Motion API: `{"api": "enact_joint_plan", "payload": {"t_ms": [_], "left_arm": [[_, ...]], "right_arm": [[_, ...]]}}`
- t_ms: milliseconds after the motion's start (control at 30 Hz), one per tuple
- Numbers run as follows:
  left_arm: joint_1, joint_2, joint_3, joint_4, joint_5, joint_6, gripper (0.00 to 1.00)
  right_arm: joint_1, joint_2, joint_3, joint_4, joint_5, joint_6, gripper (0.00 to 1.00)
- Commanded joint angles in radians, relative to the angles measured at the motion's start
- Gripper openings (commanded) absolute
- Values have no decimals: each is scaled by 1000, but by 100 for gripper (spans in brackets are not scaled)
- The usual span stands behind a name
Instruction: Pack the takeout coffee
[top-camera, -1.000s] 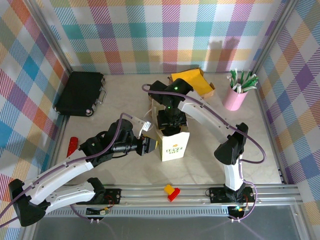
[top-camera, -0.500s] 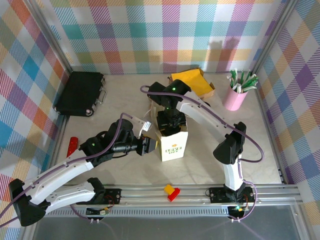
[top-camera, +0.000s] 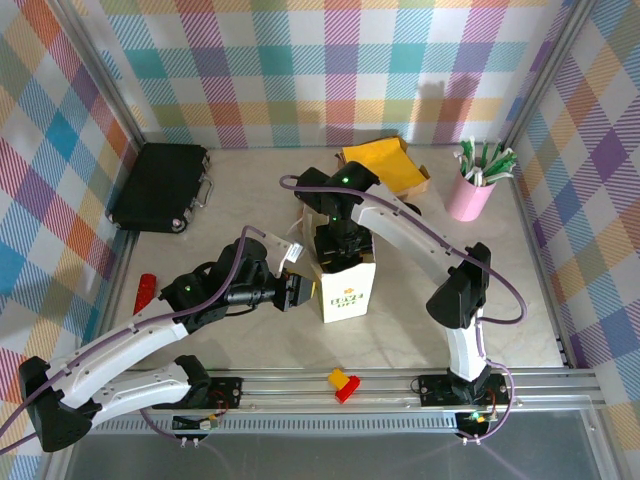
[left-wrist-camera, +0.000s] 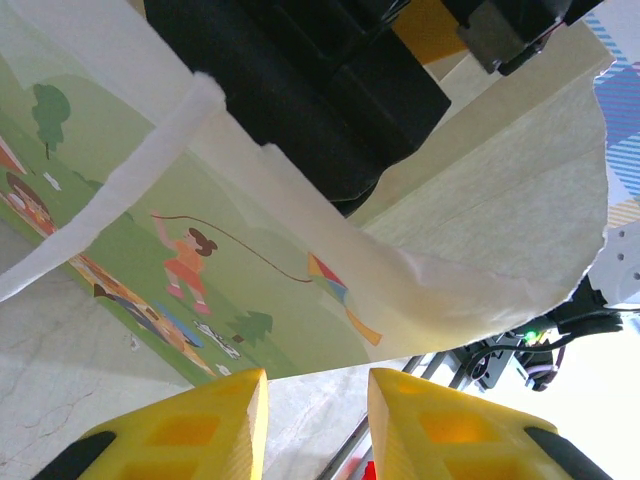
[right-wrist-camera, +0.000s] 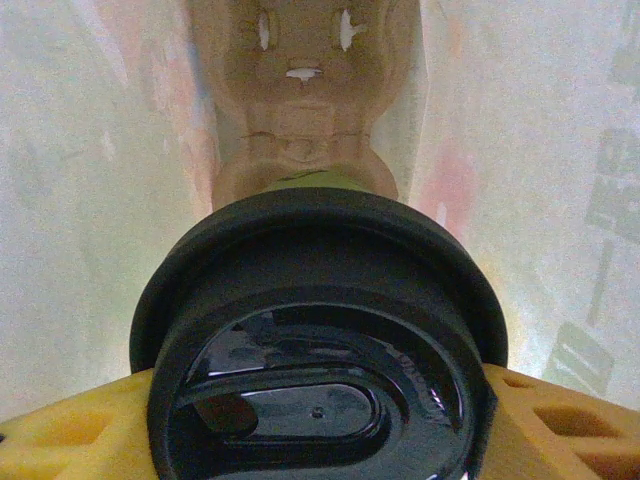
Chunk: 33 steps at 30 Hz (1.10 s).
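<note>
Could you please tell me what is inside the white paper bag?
The right gripper holds the takeout coffee above a brown cardboard carrier. Its black lid hides most of the cup.

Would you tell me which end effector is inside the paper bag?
The right end effector, gripping the lidded cup; the left end effector is beside the bag.

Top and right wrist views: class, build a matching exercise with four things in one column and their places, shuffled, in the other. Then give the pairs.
Things
1. coffee
2. bag
3. black case
4. pink cup

Places
A. far right of the table
B. inside the bag
C. far left of the table
D. middle of the table

Pairs: 1-B, 2-D, 3-C, 4-A
</note>
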<state>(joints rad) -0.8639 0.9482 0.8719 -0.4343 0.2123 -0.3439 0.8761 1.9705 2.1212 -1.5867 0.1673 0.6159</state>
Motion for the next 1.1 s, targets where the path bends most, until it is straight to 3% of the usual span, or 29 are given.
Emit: {"api": "enact_joint_plan", "payload": {"t_ms": [0, 1067], "left_arm": [[-9, -2, -4, 20, -1, -2, 32], [-10, 11, 0, 19, -11, -10, 31]], "right_arm": [[-5, 4, 12, -18, 6, -4, 52], [22, -7, 45, -95, 2, -17, 52]]}}
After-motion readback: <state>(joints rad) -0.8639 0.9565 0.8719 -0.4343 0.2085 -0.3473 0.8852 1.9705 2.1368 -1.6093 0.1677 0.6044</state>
